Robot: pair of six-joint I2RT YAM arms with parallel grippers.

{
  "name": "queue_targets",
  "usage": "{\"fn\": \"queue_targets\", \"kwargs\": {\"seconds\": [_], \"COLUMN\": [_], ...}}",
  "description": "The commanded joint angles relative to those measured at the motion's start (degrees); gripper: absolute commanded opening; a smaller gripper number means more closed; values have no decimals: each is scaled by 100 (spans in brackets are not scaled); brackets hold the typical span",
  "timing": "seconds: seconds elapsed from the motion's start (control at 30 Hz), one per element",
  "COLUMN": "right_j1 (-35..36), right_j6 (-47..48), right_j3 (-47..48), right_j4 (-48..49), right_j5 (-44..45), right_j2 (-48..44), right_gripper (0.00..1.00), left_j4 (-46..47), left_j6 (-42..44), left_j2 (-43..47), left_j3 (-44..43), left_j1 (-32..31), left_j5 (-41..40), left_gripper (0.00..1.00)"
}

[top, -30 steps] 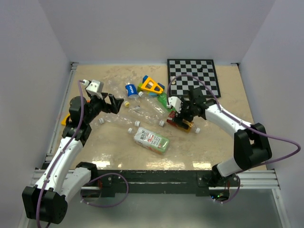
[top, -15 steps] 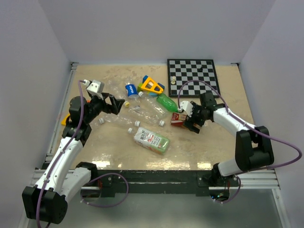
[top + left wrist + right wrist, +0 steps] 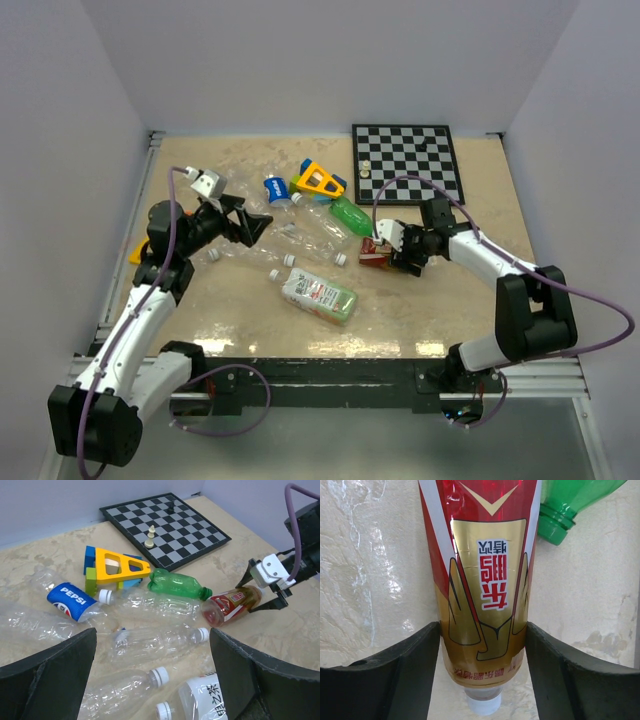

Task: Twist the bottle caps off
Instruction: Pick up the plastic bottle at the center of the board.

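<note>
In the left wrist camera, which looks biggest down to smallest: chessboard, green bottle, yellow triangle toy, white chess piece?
chessboard: biggest
green bottle and yellow triangle toy: about alike, can't rank
white chess piece: smallest, though it's farther away

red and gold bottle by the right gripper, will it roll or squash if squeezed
Round and lying on its side, the red and gold bottle may roll if nudged. It looks like thin, empty plastic: probably light, likely to dent in the right gripper. Its glossy label could slip.
</note>
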State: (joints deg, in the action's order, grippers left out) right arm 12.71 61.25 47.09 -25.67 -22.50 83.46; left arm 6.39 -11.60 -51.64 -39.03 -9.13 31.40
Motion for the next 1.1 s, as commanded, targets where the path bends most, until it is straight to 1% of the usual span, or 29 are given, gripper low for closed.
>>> {"fn": "queue_targets", "kwargs": {"seconds": [0.0, 0.1, 0.17, 0.2, 0.23, 0.27, 0.3, 0.47, 0.57, 0.6, 0.7, 0.77, 0.83, 0.93, 1.07], "right_j1": [3, 3, 3, 3, 3, 3, 3, 3, 3, 3, 30, 126, 327, 732, 1391], "right_j6": [246, 308, 352, 370, 431, 492, 545, 1229, 1686, 1966, 2600, 3057, 3260, 3349, 3182], "right_j3": [125, 81, 107, 142, 177, 212, 256, 730, 1108, 1205, 1443, 1574, 1715, 1856, 1891], "right_j4": [27, -8, -87, -131, -227, -297, -359, -1035, -1431, -1589, -1827, -1941, -1977, -1942, -1757], "right_j5": [-211, -202, -202, -202, -211, -211, -202, -158, -140, -193, -377, -597, -790, -966, -879], "right_j2": [188, 188, 171, 153, 118, 57, -13, -365, -550, -602, -796, -849, -884, -910, -954], "right_gripper": [64, 56, 47, 40, 30, 22, 18, 15, 13, 12, 12, 12, 11, 11, 11], "left_j4": [415, 503, 617, 705, 801, 941, 1065, 1926, 1883, 1874, 1839, 1830, 1691, 1025, 188], "left_j6": [-176, -264, -369, -448, -562, -720, -887, -1923, -2451, -2575, -2804, -2866, -2814, -2454, -1900], "left_j2": [-118, -188, -233, -276, -346, -408, -478, -1084, -1778, -2015, -2420, -2640, -2877, -3307, -3897], "left_j3": [-17, 9, 35, 61, 70, 97, 114, 194, -52, -131, -368, -553, -842, -1395, -2055], "left_j1": [-45, -63, -72, -89, -107, -133, -151, -282, -414, -493, -818, -1064, -1310, -1696, -2093], "left_j5": [595, 850, 1025, 1165, 1323, 1508, 1701, 2326, 2607, 2695, 2784, 2740, 2723, 2574, 2520], "left_gripper": [100, 100, 100, 100, 100, 100, 100, 100, 100, 100, 100, 100, 100, 98, 94]}}
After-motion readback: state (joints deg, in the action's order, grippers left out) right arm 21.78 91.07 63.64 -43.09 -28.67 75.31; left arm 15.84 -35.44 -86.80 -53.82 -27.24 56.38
